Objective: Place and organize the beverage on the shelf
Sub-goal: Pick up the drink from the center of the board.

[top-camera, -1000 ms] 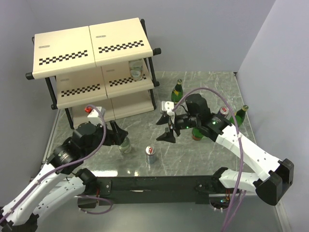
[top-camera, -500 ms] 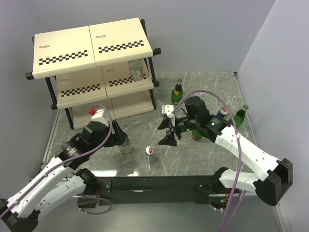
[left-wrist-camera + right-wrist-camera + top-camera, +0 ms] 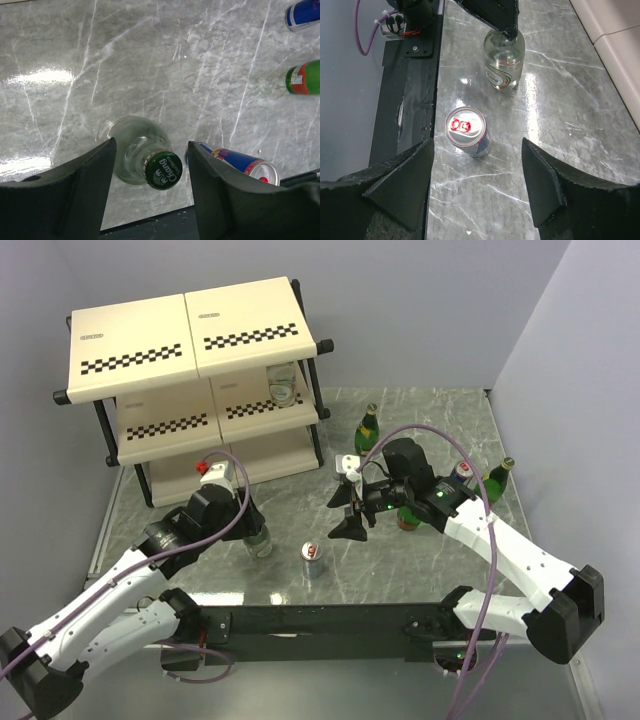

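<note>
While the shelf (image 3: 140, 335) stands at the far left of the marbled table (image 3: 420, 575), most of the beverage is not yet on it, and both arms are poised over drinks in front of it. Over a short clear bottle (image 3: 135, 150) that stands upright just in front of the shelf's right half, the left gripper (image 3: 151, 144) is lowered with its fingers spread apart. The bottle's top sits between them with a gap on either side, which looks like lining up a grasp near the neck so the bottle can be carried upright. A little farther out from the shelf than that bottle stands a slim can (image 3: 466, 131). The right gripper (image 3: 477, 145) hangs above it, fingers also wide apart and holding nothing, probably readied for a later pick. Counted, there are two short clear bottles: the one under the left gripper and a second clear bottle (image 3: 284, 387) already on the shelf's middle tier, at its right end. There are three green bottles: a first green bottle (image 3: 368, 430) just right of the shelf, a second green bottle (image 3: 497, 478) well to the right of it, and a third green bottle (image 3: 406, 519) between those, mostly hidden by the right arm. Two cans can be counted: the slim can and a second can (image 3: 462, 473) well right of the shelf. No third can is visible.
</note>
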Controlling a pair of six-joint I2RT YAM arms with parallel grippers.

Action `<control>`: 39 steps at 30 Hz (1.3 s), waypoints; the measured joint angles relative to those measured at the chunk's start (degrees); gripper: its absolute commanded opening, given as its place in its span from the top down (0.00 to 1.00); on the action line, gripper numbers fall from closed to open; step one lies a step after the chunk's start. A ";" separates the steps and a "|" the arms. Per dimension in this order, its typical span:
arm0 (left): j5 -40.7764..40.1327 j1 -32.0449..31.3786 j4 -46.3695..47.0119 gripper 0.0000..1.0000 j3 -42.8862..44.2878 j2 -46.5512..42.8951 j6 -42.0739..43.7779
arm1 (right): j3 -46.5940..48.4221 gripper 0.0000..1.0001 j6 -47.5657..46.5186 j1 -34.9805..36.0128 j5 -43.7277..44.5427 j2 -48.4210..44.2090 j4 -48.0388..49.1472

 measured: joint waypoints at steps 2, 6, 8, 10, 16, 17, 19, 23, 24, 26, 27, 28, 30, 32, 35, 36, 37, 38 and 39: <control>-0.68 -0.42 0.00 0.37 0.00 0.28 0.00 | 0.00 0.23 0.00 -0.24 -0.09 0.22 -0.04; -1.20 -1.03 0.00 0.37 0.00 0.79 0.04 | 0.00 0.24 -0.02 -0.50 -0.17 0.74 -0.17; -1.22 -1.31 -0.02 0.37 0.00 1.11 0.07 | 0.00 0.24 0.00 -0.50 -0.31 0.96 -0.20; -1.22 -1.73 -0.13 0.27 0.00 1.20 0.20 | 0.00 0.24 0.00 -0.59 -0.57 1.16 -0.26; -1.90 -2.45 -1.75 0.01 0.00 -2.43 -0.22 | 0.00 0.24 -0.02 -0.85 -1.49 1.31 -0.39; -2.08 -2.49 -1.99 0.00 0.00 -3.41 -0.35 | 0.00 0.24 -0.02 -0.85 -1.57 1.38 -0.39; -2.21 -2.54 -2.36 0.00 0.00 -5.27 -0.98 | 0.00 0.24 -0.02 -0.85 -1.62 1.57 -0.44; -2.23 -2.64 -3.28 0.01 -0.20 -7.61 -2.95 | -0.02 0.24 0.11 -0.85 -1.79 1.95 -0.28; -2.25 -2.64 -3.74 0.01 -0.22 -8.22 -3.56 | -0.17 0.24 0.35 -0.85 -2.10 2.14 0.13; -2.82 -2.64 -4.85 0.00 -0.17 -9.88 -4.31 | -0.66 0.23 0.70 -0.22 -2.32 3.08 1.11; -3.17 -2.64 -5.46 0.00 0.00 -10.73 -4.42 | -0.63 0.23 0.70 0.63 -1.92 4.07 1.51; -3.56 -2.64 -6.16 0.01 0.42 -11.87 -4.70 | -0.35 0.23 0.42 2.12 -0.96 5.44 1.64; -4.28 -2.64 -7.06 0.01 1.79 -13.81 -4.76 | 0.76 0.23 -0.09 5.88 0.61 8.90 1.57; -5.03 -2.64 -7.39 0.00 3.67 -16.44 -4.74 | 3.39 0.22 -0.17 9.62 1.70 13.60 1.55; -6.38 -2.64 -7.52 0.00 5.84 -21.09 -4.74 | 9.16 0.21 0.74 12.63 1.97 20.20 1.99; -6.88 -2.64 -7.58 0.00 6.21 -22.56 -4.72 | 11.63 0.21 1.22 13.05 2.25 22.36 2.10; -7.48 -2.64 -7.85 0.00 6.60 -24.50 -4.72 | 13.62 0.21 1.55 13.31 2.80 24.02 2.36; -8.02 -2.64 -8.07 0.01 6.73 -26.16 -4.74 | 16.39 0.21 2.12 13.88 3.56 26.14 2.67; -8.76 -2.64 -8.55 0.00 6.84 -28.22 -4.74 | 18.10 0.21 2.56 14.14 4.31 27.41 3.10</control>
